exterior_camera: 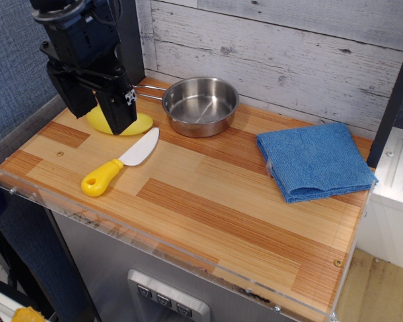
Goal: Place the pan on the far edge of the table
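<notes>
The pan is a small shiny steel saucepan that stands upright and empty on the striped wood table, close to the far edge by the plank wall. Its thin wire handle points left. My black gripper hangs at the far left of the table, left of the pan and just beyond the handle's end. Its two fingers stand apart, open and empty, above a yellow object.
A plump yellow toy banana lies under the gripper. A toy knife with a yellow handle and white blade lies in front of it. A folded blue cloth lies at the right. A clear acrylic rim runs along the near edge.
</notes>
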`<state>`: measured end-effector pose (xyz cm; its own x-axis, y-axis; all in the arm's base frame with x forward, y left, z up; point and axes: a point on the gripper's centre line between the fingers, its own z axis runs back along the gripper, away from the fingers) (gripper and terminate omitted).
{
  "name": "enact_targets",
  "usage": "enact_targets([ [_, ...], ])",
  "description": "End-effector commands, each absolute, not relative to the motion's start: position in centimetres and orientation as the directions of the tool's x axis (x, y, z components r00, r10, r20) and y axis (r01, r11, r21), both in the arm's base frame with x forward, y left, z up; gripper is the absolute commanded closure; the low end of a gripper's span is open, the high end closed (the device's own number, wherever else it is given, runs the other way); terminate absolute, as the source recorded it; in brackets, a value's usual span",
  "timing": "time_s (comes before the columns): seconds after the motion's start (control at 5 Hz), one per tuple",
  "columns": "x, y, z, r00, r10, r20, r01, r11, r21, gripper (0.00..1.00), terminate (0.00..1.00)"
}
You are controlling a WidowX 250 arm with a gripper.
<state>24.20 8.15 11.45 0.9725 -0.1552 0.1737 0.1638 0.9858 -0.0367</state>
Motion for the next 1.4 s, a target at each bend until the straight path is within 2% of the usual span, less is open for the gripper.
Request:
enact_targets([
  [0.0, 24.2, 8.2, 11.5, 0.972, -0.155, 0.174, 0.164, 0.986, -0.037, 0.00, 0.00],
  [0.2, 25.3, 7.2, 11.4, 0.931, -0.318, 0.181, 0.320, 0.947, 0.020, 0.00, 0.00],
  [0.4, 26.0, 5.6, 11.4, 0.837, -0.517, 0.180, 0.517, 0.854, 0.050, 0.00, 0.00],
  [0.6, 26.5, 4.1, 10.4, 0.793, -0.590, 0.151, 0.591, 0.805, 0.039, 0.00, 0.00],
  [1.0, 29.5, 2.7, 8.3, 0.710, -0.692, 0.131, 0.686, 0.722, 0.097, 0.00, 0.00],
  [1.2, 31.8, 3.4, 9.0, 0.723, -0.672, 0.158, 0.661, 0.740, 0.124, 0.00, 0.00],
])
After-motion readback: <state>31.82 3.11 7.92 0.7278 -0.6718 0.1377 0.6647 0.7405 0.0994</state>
